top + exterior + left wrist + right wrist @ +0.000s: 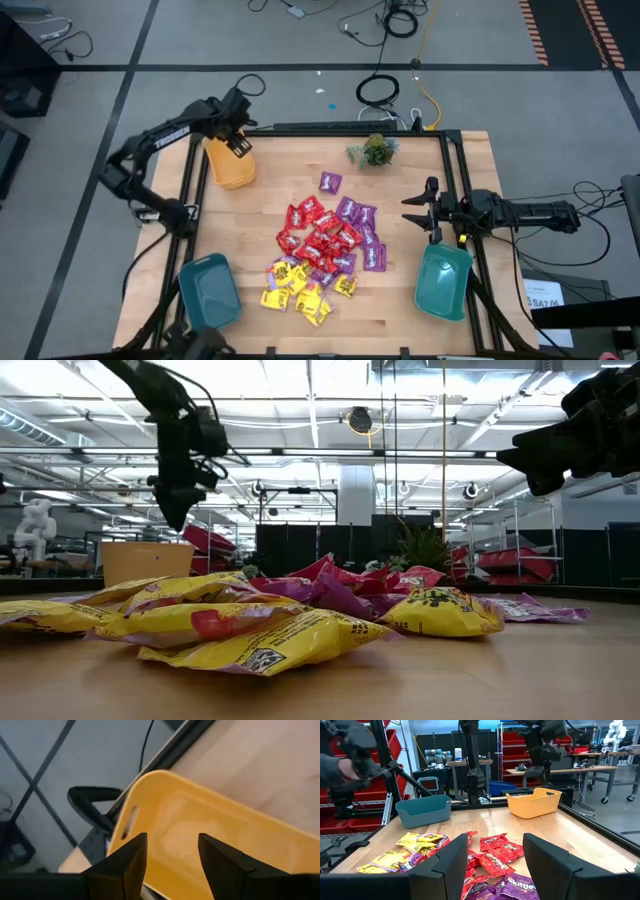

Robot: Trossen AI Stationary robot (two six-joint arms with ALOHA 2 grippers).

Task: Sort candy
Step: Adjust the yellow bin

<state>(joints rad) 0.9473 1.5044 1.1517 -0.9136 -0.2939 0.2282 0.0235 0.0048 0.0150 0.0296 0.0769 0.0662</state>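
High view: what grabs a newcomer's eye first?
The candy heaped mid-table: red in the centre, purple toward the right arm, yellow at the near edge. Next, the left gripper open over the orange bin at the far left corner. The right gripper waits open over the table just beyond one teal bin.

The wooden table (400, 310) carries three bins and one plant. The orange bin (230, 165) sits at the 10 o'clock position, at the table's far left corner. One teal bin (209, 290) sits at 8 o'clock, near the left edge. A second teal bin (443, 282) sits at 4 o'clock, near the right edge. A small green plant (376, 150) stands at 1 o'clock, close to the far edge. A black frame (330, 129) runs along the table's border. Coiled cables (378, 91) lie on the grey floor beyond the far edge.
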